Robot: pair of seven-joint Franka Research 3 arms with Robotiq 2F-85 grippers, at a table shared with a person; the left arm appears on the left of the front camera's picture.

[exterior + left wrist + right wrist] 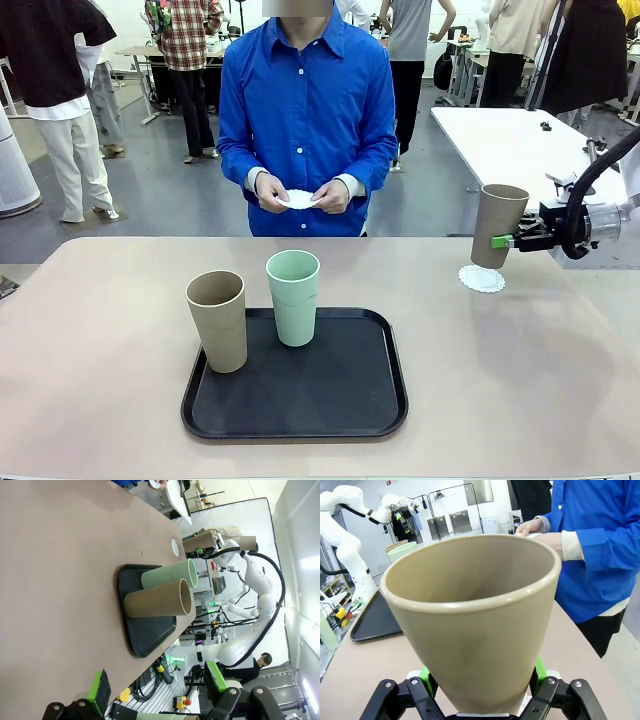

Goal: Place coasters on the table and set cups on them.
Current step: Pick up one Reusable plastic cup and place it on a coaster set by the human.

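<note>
Held cup: a tall tan-brown cup (499, 215), matte, tapered and without a handle, mouth up and leaning a little, at the right of the front view, well apart from the tray.
Right gripper: the right gripper (503, 241) is clamped on that cup low on its wall. In the right wrist view a green pad presses each side.
Coaster: a small white lacy coaster (481, 278) with a scalloped edge lies flat on the table directly under the held cup's base. The base is a little above it, not touching.
Mint cup: the mint cup (293, 297) stands upright on the tray, centre frame.
Second cup: the second tan cup (217, 320) stands at the tray's left edge, just beside the mint one, leaning slightly.
Spare paper: a white paper piece (299, 199) is held between the person's hands (332, 195), upper centre.
Left gripper: the left gripper (157, 685) has its fingers spread wide with nothing between them, at the bottom of the left wrist view.
Surface: the beige matte table (100, 330) with rounded corners, bearing a black tray (300, 425) at lower centre.
Room: the person (305, 100) in a blue shirt stands at the far edge. A white table (510, 130) is at upper right, and other people stand on the grey floor behind.
</note>
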